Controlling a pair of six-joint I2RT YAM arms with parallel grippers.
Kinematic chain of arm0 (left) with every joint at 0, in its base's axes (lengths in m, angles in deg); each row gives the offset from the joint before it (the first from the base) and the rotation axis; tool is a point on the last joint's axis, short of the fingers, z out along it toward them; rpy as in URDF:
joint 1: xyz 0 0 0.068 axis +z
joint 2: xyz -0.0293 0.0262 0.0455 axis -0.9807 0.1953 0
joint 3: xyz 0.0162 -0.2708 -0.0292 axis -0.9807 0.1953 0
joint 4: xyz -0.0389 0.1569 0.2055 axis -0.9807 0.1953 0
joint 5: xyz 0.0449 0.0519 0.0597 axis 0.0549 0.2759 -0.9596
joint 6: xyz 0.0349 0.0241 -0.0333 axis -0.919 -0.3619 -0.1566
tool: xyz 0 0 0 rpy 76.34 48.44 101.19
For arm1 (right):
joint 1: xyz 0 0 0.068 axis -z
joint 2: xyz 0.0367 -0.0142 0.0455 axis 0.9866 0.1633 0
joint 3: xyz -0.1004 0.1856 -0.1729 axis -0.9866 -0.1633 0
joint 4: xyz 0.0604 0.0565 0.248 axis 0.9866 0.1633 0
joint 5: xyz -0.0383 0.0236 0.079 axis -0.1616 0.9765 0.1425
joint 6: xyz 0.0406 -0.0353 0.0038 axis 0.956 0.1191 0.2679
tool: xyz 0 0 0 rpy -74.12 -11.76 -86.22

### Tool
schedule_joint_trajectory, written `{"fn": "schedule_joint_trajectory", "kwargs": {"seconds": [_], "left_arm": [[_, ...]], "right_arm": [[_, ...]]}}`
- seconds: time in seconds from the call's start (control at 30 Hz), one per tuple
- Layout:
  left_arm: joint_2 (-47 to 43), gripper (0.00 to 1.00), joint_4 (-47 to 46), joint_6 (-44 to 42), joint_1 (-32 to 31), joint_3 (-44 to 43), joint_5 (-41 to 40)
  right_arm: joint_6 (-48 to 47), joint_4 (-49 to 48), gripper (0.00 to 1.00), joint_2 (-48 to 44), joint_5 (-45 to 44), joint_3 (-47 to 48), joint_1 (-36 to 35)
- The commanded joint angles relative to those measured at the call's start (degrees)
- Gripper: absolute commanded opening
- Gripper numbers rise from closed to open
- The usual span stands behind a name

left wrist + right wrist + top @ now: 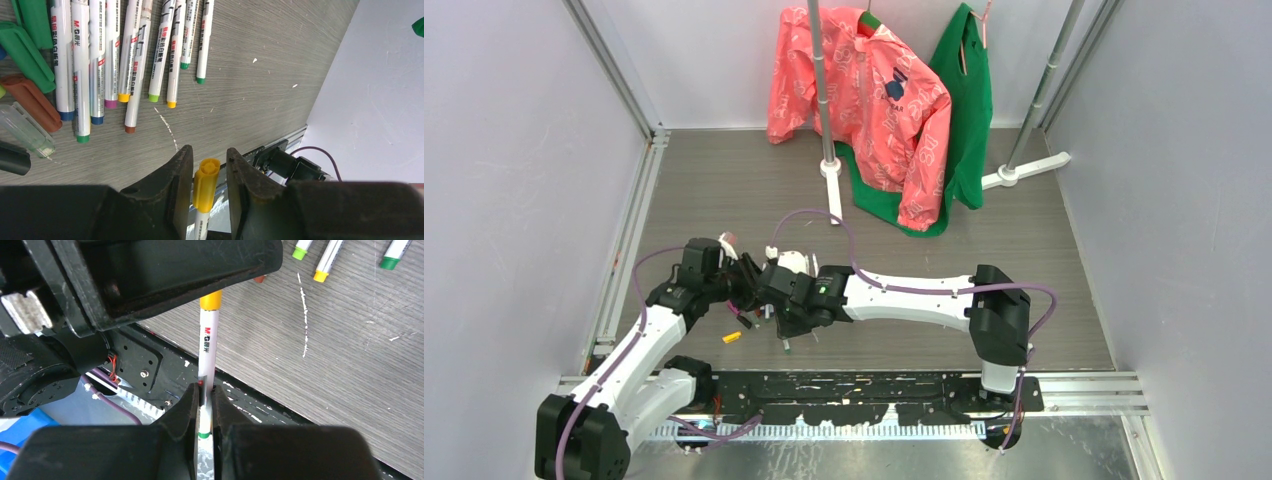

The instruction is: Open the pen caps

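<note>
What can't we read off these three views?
Left wrist: whether the left gripper actually touches the yellow cap; its fingers shadow the contact.
Right wrist: cap mostly behind the left gripper; pen tail partly hidden inside the right gripper.
Top: held pen mostly hidden.

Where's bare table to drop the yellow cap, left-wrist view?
Free: bare wood from the rightmost pen to the white wall panel; a narrower strip between the pen row and the yellow cap. Crowded: the row itself and the loose caps at left.
</note>
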State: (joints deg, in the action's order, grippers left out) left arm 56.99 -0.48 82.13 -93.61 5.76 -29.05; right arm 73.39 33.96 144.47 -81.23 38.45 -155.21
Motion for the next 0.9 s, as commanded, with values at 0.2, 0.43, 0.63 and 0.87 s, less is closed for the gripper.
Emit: {"fn": "schedule_joint_trajectory", "kwargs": {"seconds": [0.2,0.43,0.63,0.87], "left_arm": [[-2.28,0.15,-2.56,0.64,-0.07,1.06,2.01],[-4.5,0.0,-0.83,2.78,-0.07,0.52,-2.13],[-4.51,0.0,3.22,6.53,-0.07,-2.73,-10.66],[-5.39,0.0,0.26,16.14,-0.01,-2.02,-18.63]], "right_arm": [[0.14,-3.8,0.01,-0.77,0.28,0.22,1.01],[0.76,-6.55,0.01,-2.23,1.93,-3.26,1.66],[3.72,-13.23,0.01,-7.35,3.16,-13.28,1.53],[3.93,-17.25,0.01,-13.32,3.02,-22.31,0.66]]}}
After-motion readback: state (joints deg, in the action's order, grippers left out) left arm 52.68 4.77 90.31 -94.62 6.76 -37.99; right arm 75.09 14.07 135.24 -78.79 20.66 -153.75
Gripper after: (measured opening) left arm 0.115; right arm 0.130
